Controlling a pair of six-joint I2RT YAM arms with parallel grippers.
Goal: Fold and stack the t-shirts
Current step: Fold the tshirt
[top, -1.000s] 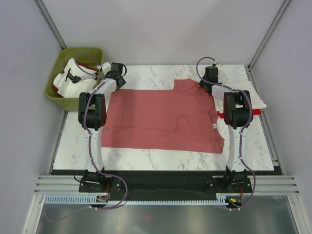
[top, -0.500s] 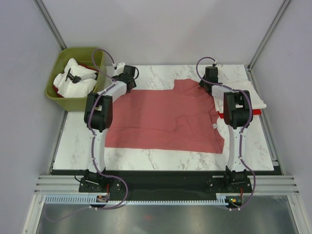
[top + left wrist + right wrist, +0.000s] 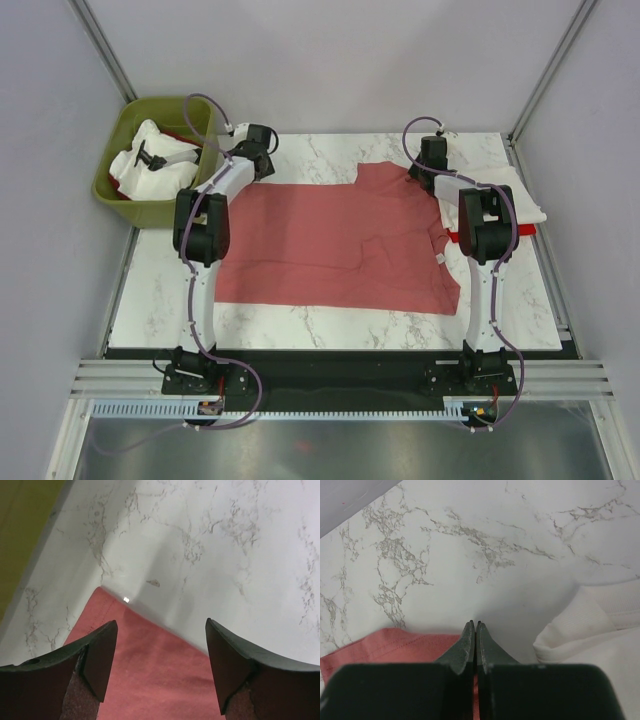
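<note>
A green bin (image 3: 108,180) sits off the upper left corner of the marble tabletop (image 3: 310,150). Crumpled white cloth (image 3: 160,175) fills most of it, with a bit of red cloth (image 3: 176,134) at its far side and a small black thing (image 3: 148,155) on top.

The salmon-red t-shirt (image 3: 330,240) lies spread flat across the middle of the tabletop, its white neck tag (image 3: 438,258) toward the right. At the right edge of the frame lies the cream-white t-shirt (image 3: 527,203), partly covered by the right arm. A sliver of the bright red t-shirt (image 3: 454,237) shows just beside that arm.

The left gripper (image 3: 161,625) hangs over the salmon shirt's upper left corner, near the bin, with its jaws spread wide and nothing between them.

The right gripper (image 3: 475,625) is at the shirt's upper right corner. Its jaws are pressed together at the hem, and whether any cloth is pinched between them cannot be told. The cream cloth lies just to its right in the wrist view.
</note>
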